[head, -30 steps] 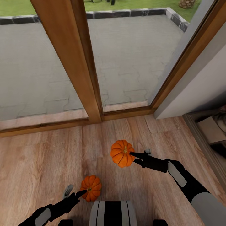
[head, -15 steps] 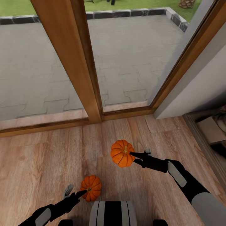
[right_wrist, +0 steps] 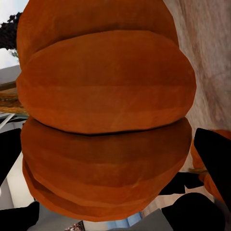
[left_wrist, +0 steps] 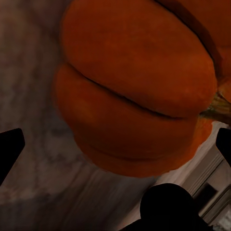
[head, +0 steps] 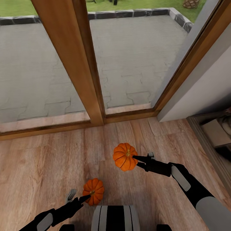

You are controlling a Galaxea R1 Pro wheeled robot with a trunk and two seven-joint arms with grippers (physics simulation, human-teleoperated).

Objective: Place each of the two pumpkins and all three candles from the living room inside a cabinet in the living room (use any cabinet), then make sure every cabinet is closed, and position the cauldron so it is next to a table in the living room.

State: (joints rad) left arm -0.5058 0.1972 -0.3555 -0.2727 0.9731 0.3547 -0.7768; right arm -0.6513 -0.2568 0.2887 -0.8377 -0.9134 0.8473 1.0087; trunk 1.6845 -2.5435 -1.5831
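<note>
Between each pincer's fingers, pumpkins (head: 125, 157)

You have nothing to read here: no lettering, label, brand, number or sign stands on any surface in your head view or either wrist view.

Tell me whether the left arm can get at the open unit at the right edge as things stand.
Probably not. The left end effector holds a pumpkin low on the robot's left, and the right arm's pumpkin lies between it and the unit.
</note>
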